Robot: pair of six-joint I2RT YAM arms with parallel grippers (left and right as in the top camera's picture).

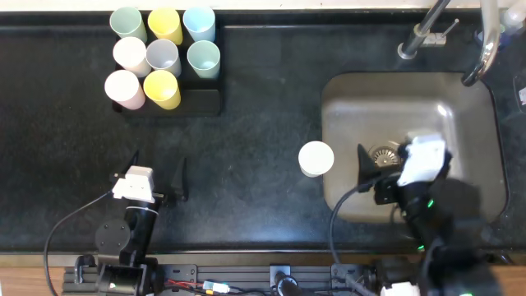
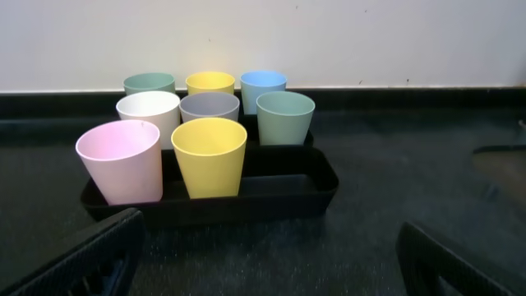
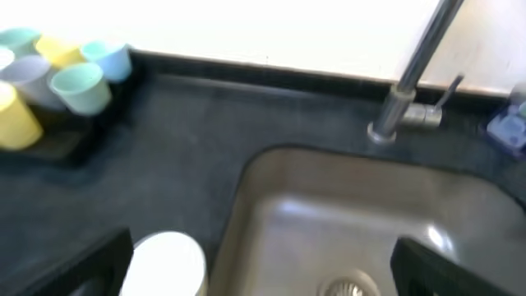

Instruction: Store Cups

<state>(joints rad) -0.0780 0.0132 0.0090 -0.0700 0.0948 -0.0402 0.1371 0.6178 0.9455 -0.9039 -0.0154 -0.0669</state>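
A: Entry 1. Where is the loose cup?

B: The white cup [image 1: 316,158] stands on the worktop [image 1: 246,164] at centre frame in the top view, just beside the left rim of the sink [image 1: 460,107]. Its long axis is vertical. I cannot tell if the mouth or the base faces up.

A: Which arm is nearer?

B: The right. The right end effector [image 1: 370,177] hangs over the sink with its fingers spread wide, and the cup lies just left of it. The left end effector [image 1: 158,168] is also wide and empty, at lower left, well apart from the cup.

A: Destination?

B: The tray [image 1: 205,103] at upper left holds 8 cups, with 1 bare corner.

A: How do the views differ?

B: The right wrist view puts the cup [image 3: 164,263] close to 1 finger, not centred between the 2, so I judge a sideways correction is needed. The left wrist view shows the tray wall [image 2: 312,177] and the free corner behind it.
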